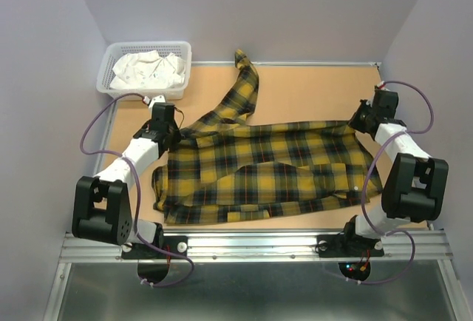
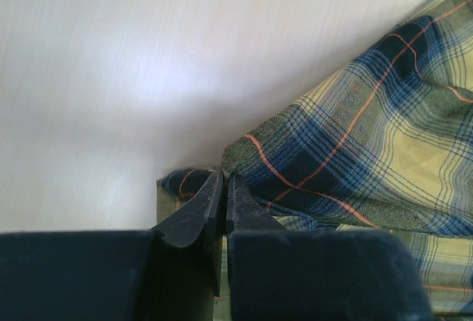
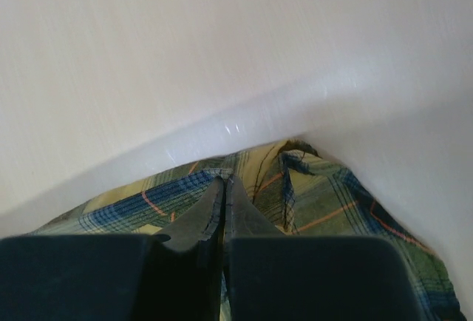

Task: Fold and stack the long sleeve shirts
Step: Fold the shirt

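One long sleeve shirt (image 1: 266,173), yellow flannel with dark plaid and thin red lines, lies spread across the brown table (image 1: 310,92). One sleeve trails toward the back (image 1: 245,77). My left gripper (image 1: 171,132) holds the shirt's far left edge. In the left wrist view its jaws (image 2: 224,178) are closed on a dark fold of the cloth (image 2: 369,129). My right gripper (image 1: 360,123) holds the far right edge. In the right wrist view its jaws (image 3: 224,183) pinch the shirt's plaid hem (image 3: 318,195).
A white mesh basket (image 1: 148,46) with crumpled white cloth (image 1: 148,71) stands at the back left corner. Pale walls close the table on three sides. A metal rail (image 1: 259,243) runs along the near edge by the arm bases.
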You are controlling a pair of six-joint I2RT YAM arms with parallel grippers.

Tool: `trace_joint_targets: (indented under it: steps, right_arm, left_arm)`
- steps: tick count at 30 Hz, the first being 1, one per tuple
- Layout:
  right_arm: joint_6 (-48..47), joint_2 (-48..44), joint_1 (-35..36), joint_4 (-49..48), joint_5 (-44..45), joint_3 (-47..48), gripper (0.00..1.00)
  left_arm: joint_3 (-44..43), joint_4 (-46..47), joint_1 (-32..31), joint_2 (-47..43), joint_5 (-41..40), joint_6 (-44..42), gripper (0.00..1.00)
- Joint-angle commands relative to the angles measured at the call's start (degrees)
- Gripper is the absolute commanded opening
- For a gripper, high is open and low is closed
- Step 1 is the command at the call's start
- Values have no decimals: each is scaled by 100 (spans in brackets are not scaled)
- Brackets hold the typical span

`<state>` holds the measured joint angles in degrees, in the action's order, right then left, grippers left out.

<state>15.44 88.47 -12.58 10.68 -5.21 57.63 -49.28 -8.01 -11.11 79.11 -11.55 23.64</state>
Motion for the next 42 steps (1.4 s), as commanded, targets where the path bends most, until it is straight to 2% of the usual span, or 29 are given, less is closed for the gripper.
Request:
trace_joint_targets:
  steps: [1,7,14,23,25,26,28,29,32,33,34,37,39,42]
  right_arm:
    - [371,-391,-43,-435,407,-330,1]
    - [591,-778,-43,-470,705,-752,1]
    - [951,-1033,-43,-461,1294,-1192,2]
    - [1233,-1007,-43,-453,1400,-1667,7]
    - [1224,-1086,-43,-452,1426,-1711,11]
    - [1224,-1121,-43,-452,1418,-1746,19]
    - [1189,-1261,-43,-452,1357,-1772,22]
    - [1163,-1331,-43,-444,1252,-1781,26]
    - [1119,-1665,-43,-426,1024,-1746,39]
    - [1058,-1744,-43,-417,927,-1668,43]
    - [1005,-1841,-34,-417,656,-1597,48]
    - [829,-1790,-17,-417,-29,-1246,50]
    - [811,-1640,27,-409,-269,-1061,50]
    - [785,-1315,238,-400,-445,-789,50]
  left_arm:
    - [252,-236,92,-352,-93,185,0]
    - [428,-561,92,-581,100,387,0]
    - [665,-878,127,-528,-137,721,0]
    - [972,-913,171,-633,-163,923,0]
    - [990,-939,180,-739,-224,976,2]
    - [1008,-930,188,-861,-260,976,3]
    - [1008,-930,197,-985,-260,941,7]
    - [1016,-913,189,-1116,-216,923,8]
    - [1043,-825,189,-1458,-24,766,26]
    - [1052,-790,189,-1538,30,713,38]
    - [1060,-738,189,-1722,117,634,43]
    - [1043,-588,189,-1951,250,537,58]
    - [1025,-535,189,-2057,363,519,74]
    - [972,-456,189,-2023,452,554,81]
